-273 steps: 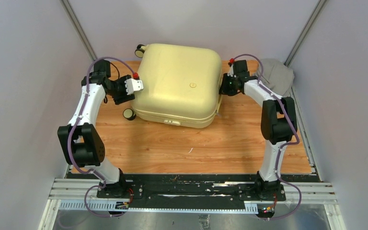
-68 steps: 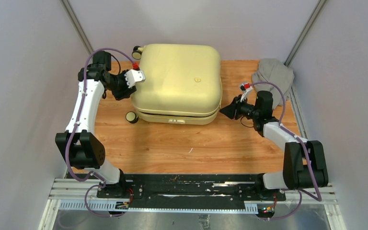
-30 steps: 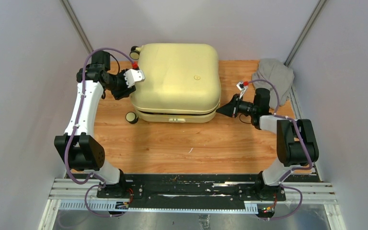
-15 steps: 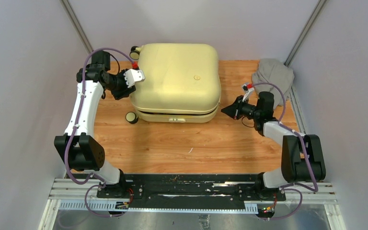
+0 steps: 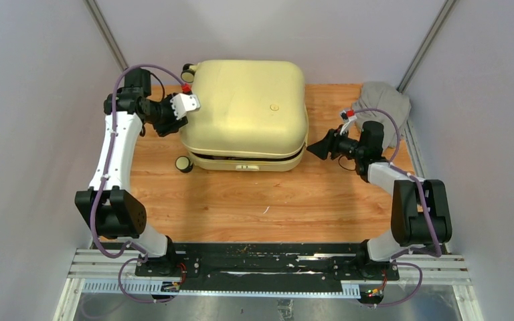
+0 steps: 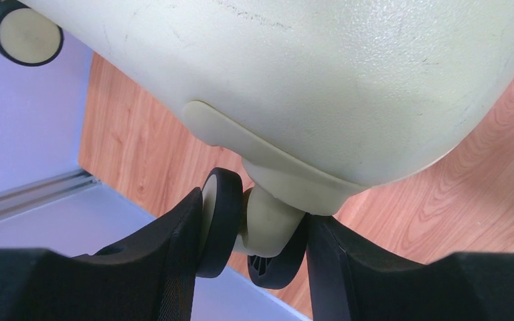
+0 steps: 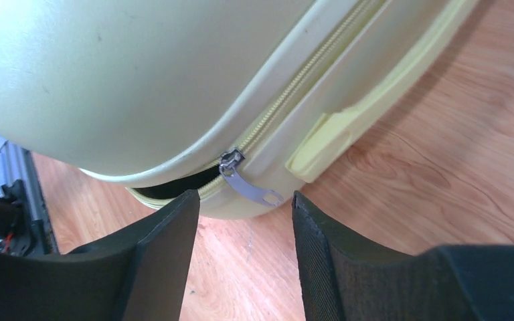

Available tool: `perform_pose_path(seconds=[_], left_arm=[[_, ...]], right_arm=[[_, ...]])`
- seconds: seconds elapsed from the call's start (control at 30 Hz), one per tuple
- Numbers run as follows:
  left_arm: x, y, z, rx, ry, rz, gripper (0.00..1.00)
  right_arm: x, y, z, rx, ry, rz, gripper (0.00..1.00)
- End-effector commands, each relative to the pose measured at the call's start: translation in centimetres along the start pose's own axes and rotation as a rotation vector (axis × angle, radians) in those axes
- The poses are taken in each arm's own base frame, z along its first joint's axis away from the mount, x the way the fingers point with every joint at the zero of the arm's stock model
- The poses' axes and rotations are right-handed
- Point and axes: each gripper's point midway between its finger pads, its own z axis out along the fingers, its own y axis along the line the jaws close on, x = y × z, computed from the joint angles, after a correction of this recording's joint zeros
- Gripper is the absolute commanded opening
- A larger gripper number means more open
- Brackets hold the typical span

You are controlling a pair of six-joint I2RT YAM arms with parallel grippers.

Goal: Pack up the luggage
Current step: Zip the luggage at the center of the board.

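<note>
Lying on the bench (image 5: 274,200): the luggage (image 5: 247,107), a pale yellow hard case, flat toward the far edge.
Left fingers (image 6: 184,227): clenched on a cream-and-black wheel (image 6: 222,221) on the case's left side, one finger on each side of it.
Right fingers (image 7: 174,214): released and spread, just beside the case's near right corner, touching nothing.
Zip pull (image 7: 249,186): a metal tab hanging from the slider on the seam, seen in the gap between the right fingers, apart from both.
Seam: parted on one side of the slider, where a dark slit shows; zipped on the other.
Grey cloth (image 5: 383,100): bunched at the far right corner of the bench, apart from the case.
</note>
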Motion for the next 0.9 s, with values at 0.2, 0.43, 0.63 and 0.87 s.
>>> perform_pose_path(seconds=[0.2, 0.43, 0.63, 0.87], left_arm=[[3.9, 7.0, -6.4, -0.295, 0.053, -0.137, 0.00], [5.8, 6.6, -6.5, -0.286, 0.070, -0.168, 0.00], [4.2, 5.8, -5.8, -0.247, -0.019, -0.199, 0.00], [3.7, 1.9, -4.5, -0.166, -0.054, -0.160, 0.00]], right_arm=[[-0.3, 3.4, 1.1, -0.275, -0.042, 0.029, 0.59], [0.4, 3.9, 2.3, -0.310, -0.027, 0.037, 0.59], [-0.7, 3.4, 4.6, -0.354, -0.011, 0.025, 0.60], [-3.8, 1.7, 7.6, -0.398, -0.054, 0.068, 0.69]])
